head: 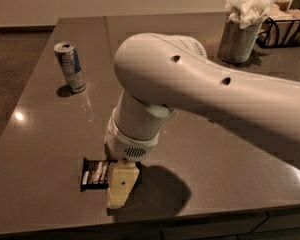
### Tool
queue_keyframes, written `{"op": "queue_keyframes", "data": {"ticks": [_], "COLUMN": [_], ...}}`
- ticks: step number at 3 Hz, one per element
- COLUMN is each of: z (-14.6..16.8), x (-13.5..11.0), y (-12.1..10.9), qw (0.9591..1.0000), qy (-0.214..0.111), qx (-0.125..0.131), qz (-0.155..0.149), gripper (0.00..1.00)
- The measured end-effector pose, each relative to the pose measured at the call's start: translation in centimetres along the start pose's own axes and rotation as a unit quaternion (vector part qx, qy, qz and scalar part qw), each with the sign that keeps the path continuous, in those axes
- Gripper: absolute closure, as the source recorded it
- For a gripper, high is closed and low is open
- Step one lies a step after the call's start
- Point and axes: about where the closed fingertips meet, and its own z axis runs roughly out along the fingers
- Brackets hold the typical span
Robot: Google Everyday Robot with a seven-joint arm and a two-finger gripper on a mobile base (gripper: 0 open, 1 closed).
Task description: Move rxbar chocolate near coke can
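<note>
I had the gripper (121, 190) low over the counter (50, 134) at 6 o'clock, at the right end of the rxbar chocolate (94, 173), which lay flat at its 9 o'clock. I could not tell whether it was gripping. A silver-blue can (70, 67) stood at 10 o'clock.

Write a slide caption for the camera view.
Gripper at one end of the rxbar chocolate near the front edge of the table; silver-and-blue can stands behind.

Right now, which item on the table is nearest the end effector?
The flat black-wrapped snack bar, right beside the cream end effector; the silver-and-blue can and grey napkin cup stand far back.
</note>
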Motion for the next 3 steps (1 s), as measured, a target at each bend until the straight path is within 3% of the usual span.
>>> {"op": "queue_keyframes", "data": {"ticks": [2, 3], "z": [-1.42, -1.59], "x": [-0.55, -0.61], "y": [-0.03, -0.04], "qw": [1.0000, 1.0000], "qy": [0.000, 0.000], "qx": [0.000, 0.000], "qz": [0.000, 0.001], "gripper": [0.87, 1.00]}}
